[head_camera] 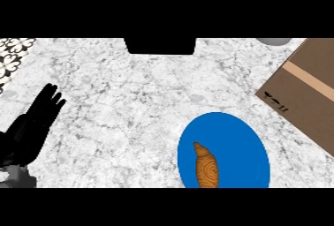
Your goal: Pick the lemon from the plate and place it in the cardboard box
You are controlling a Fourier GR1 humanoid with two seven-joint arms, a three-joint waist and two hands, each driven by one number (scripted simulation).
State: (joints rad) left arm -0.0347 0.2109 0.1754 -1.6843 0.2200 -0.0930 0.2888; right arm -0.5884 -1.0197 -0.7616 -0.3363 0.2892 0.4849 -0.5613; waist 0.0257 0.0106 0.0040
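Head view, nearest first: on the near part of the blue plate [228,132] lies a brown, ridged, tapering thing [206,167]. It looks more like a pastry than a lemon, and no yellow fruit shows anywhere. It is the only thing on the plate, so I take it as the task's thing. Its long axis runs near to far, with the broad end toward the robot and the narrow tip pointing away and slightly left. It sits left of the plate's middle, and its near end is cut off by the view's lower edge.

At the view's left edge the left hand [29,128] rests on the counter [130,88], released, fingers straight and pointing away, holding nothing. The brown thing lies well to its right and somewhat nearer. The right hand does not show, so its state cannot be told.

Farther off and right of the plate sits the box [306,92], set at an angle, a pale tape strip across its top. Whether it is open cannot be told. It lies well apart from the brown thing, away and to the right.

By my judgement plate and box both lie on the robot's right side, so the right arm would have the shorter reach. A grasp would close most easily across the thing's narrow width.
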